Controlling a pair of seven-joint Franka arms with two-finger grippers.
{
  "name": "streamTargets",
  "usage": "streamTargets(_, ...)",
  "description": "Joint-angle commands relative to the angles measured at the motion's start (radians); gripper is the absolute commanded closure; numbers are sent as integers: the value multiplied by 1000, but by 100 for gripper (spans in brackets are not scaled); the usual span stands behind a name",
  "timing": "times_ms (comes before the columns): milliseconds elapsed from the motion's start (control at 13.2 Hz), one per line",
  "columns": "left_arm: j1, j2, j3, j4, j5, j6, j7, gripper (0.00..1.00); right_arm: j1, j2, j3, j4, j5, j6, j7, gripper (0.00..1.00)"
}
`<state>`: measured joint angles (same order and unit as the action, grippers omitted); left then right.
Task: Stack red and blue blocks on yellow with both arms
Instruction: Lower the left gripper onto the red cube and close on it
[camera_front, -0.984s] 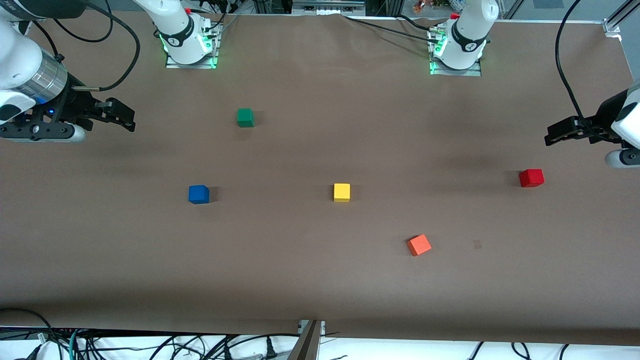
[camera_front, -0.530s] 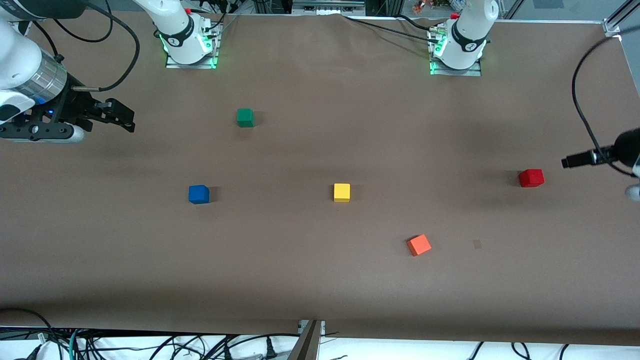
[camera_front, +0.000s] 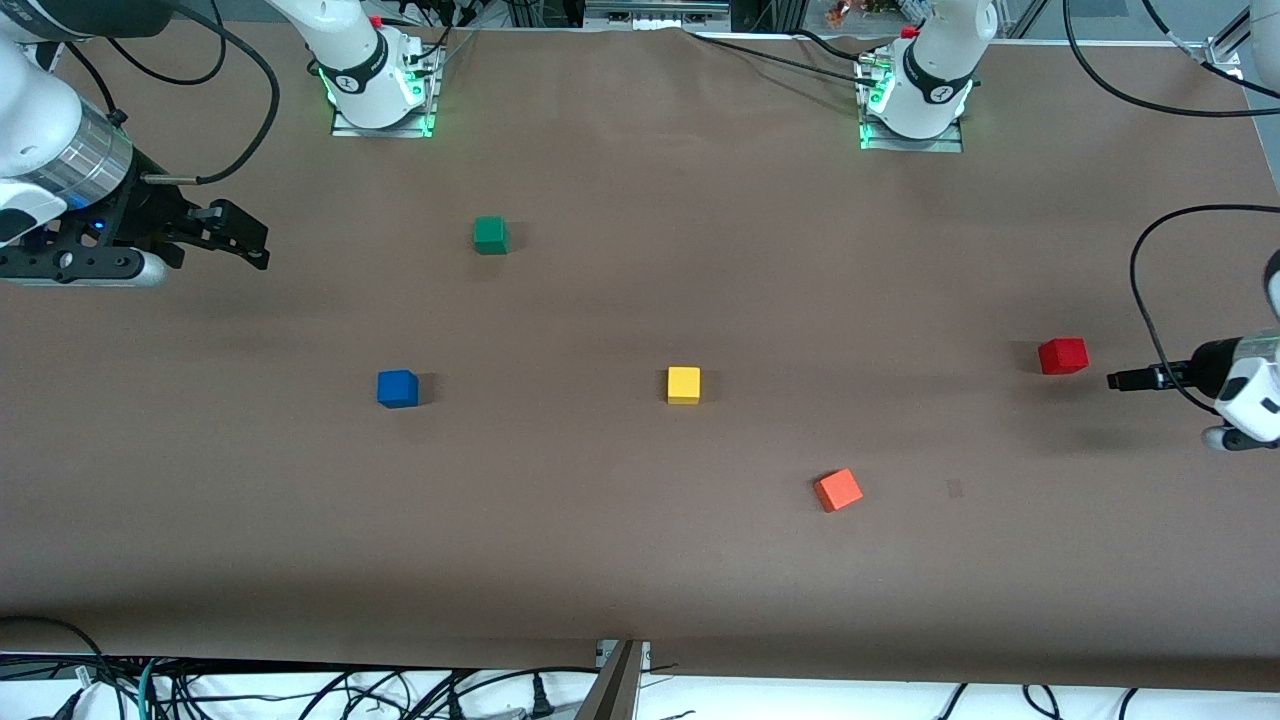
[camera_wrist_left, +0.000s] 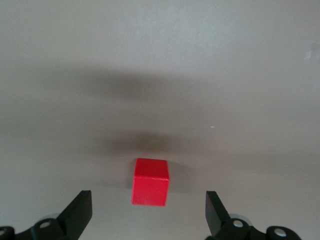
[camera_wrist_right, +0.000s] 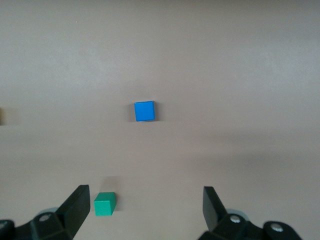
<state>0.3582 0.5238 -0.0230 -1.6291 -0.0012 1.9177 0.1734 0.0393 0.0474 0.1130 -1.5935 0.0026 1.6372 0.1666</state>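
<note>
The red block (camera_front: 1062, 356) rests on the table toward the left arm's end. My left gripper (camera_front: 1125, 380) hovers low just beside it, open and empty. In the left wrist view the red block (camera_wrist_left: 150, 182) shows between the spread fingers of my left gripper (camera_wrist_left: 148, 200), with no contact. The yellow block (camera_front: 683, 385) sits mid-table. The blue block (camera_front: 397, 388) lies toward the right arm's end. My right gripper (camera_front: 245, 235) waits in the air at that end, open and empty. The right wrist view shows the blue block (camera_wrist_right: 144, 110) past my right gripper (camera_wrist_right: 145, 197).
A green cube (camera_front: 490, 235) sits farther from the front camera than the blue block, and it also appears as the green cube (camera_wrist_right: 104, 204) by one right finger. An orange-red cube (camera_front: 838, 490) lies nearer to the camera than the yellow block. Brown table cover (camera_front: 640, 560) all round.
My left arm has swung its gripper along the table's end and turned it, bringing it down beside the red block. The right arm has barely moved. No block has shifted.
</note>
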Motion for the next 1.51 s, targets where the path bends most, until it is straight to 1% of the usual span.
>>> streamTargets(0, 4, -94, -8, -183, 15, 122, 28, 0, -12, 22, 10, 12, -4, 6, 2, 0)
streamTargets(151, 4, -155, -11, -338, 46, 271, 28, 0, -10, 25, 11, 15, -9, 16, 2, 0)
streamTargets(227, 4, -180, -12, -398, 58, 337, 29, 0, -10, 25, 11, 15, -6, 30, -4, 0)
streamTargets(378, 4, -199, -14, -487, 79, 447, 29, 0, -9, 48, 13, 17, -3, 47, -13, 0)
streamTargets(530, 5, -206, -14, -556, 79, 542, 31, 0, -9, 49, 13, 17, -4, 47, -13, 0)
streamTargets(681, 5, -200, -14, -571, 79, 566, 31, 0, -9, 52, 14, 17, -7, 49, -4, 0)
streamTargets(832, 13, -185, -14, -571, 79, 586, 40, 0, -10, 61, 14, 17, 10, 55, 2, 0)
streamTargets(1059, 31, -156, -14, -572, 79, 635, 80, 0, -9, 97, 14, 17, 2, 56, -12, 0)
streamTargets(1211, 31, -151, -14, -572, 79, 636, 80, 1, -9, 135, 14, 17, -1, 58, -15, 0)
streamTargets(1286, 31, -150, -15, -572, 79, 636, 80, 14, -9, 150, 14, 17, -3, 64, -15, 0)
streamTargets(1362, 31, -150, -15, -572, 79, 636, 80, 23, -7, 154, 16, 17, -7, 70, -15, 0)
streamTargets(1438, 31, -150, -14, -572, 79, 636, 80, 43, -7, 154, 16, 17, -12, 76, -13, 0)
